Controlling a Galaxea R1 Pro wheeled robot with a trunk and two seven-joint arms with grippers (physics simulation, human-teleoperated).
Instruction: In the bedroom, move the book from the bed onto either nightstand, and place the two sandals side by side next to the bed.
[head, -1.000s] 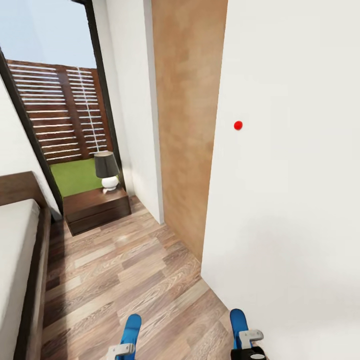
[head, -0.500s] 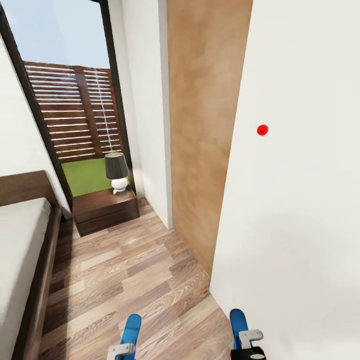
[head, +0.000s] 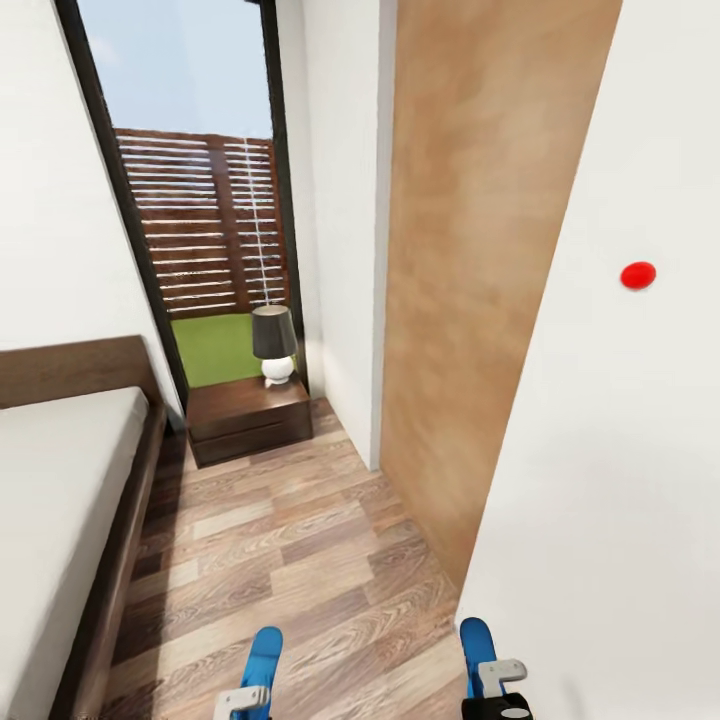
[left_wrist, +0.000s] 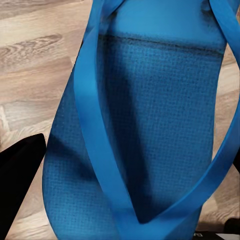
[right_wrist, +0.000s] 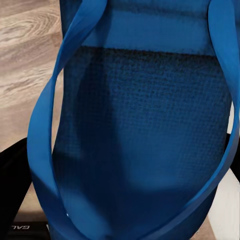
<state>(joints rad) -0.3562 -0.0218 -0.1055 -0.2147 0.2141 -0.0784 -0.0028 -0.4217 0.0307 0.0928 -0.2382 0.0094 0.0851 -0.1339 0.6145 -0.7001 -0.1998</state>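
Two blue sandals ride upright, the left sandal (head: 262, 655) clamped in the left tool (head: 243, 703) and the right sandal (head: 477, 645) in the right tool (head: 497, 682), presumably carried toward the floor (head: 270, 540) beside the bed (head: 50, 500), near the nightstand (head: 248, 418).

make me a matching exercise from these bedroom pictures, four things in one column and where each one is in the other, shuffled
Things:
1. bright blue flip-flop sandal
2. dark-shaded table lamp with white base
3. small red dot
4. light-grey mattress bed with dark wooden frame

Places:
A. on the white wall at the right
B. along the left side of the wood floor
C. held at the left gripper
D. on the dark reddish-brown nightstand

Pairs: 1-C, 2-D, 3-A, 4-B
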